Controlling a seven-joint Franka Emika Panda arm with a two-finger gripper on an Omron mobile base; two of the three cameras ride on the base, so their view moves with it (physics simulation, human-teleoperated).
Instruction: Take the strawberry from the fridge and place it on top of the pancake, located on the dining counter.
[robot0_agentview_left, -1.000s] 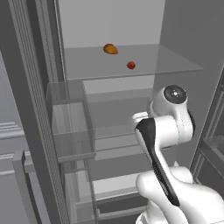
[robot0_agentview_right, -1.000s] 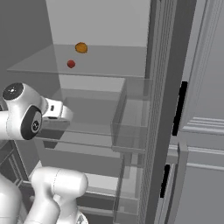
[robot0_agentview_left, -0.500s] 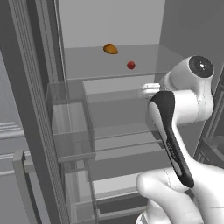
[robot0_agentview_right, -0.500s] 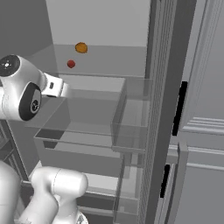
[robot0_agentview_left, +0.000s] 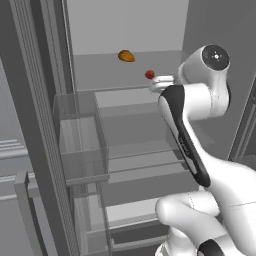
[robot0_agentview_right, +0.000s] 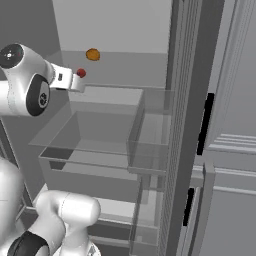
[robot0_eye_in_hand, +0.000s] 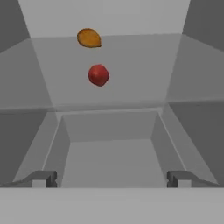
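Observation:
The fridge (robot0_agentview_left: 40, 125) stands open in front of me. On its upper shelf (robot0_eye_in_hand: 131, 65) lies the strawberry (robot0_eye_in_hand: 98, 75), small and red, also seen as the strawberry (robot0_agentview_left: 149, 74) and the strawberry (robot0_agentview_right: 81, 73). My gripper (robot0_eye_in_hand: 111, 178) is open and empty, level with the shelf's front edge and a short way back from the fruit, which sits a little left of its centre line. From the base views the white hand (robot0_agentview_left: 162, 82) is just in front of the strawberry, apart from it. The pancake and the dining counter are out of view.
An orange-yellow food item (robot0_eye_in_hand: 89, 38) lies behind the strawberry near the back wall. Below the shelf is a clear drawer bin (robot0_eye_in_hand: 109, 148). A clear door bin (robot0_agentview_left: 80, 145) hangs on the left door, and grey cabinets (robot0_agentview_right: 230, 190) stand at the right.
The arm has risen and reached forward, bringing the hand from the lower bin's height up to the upper shelf, close to the strawberry. The jaws stayed open. The fruit has not moved.

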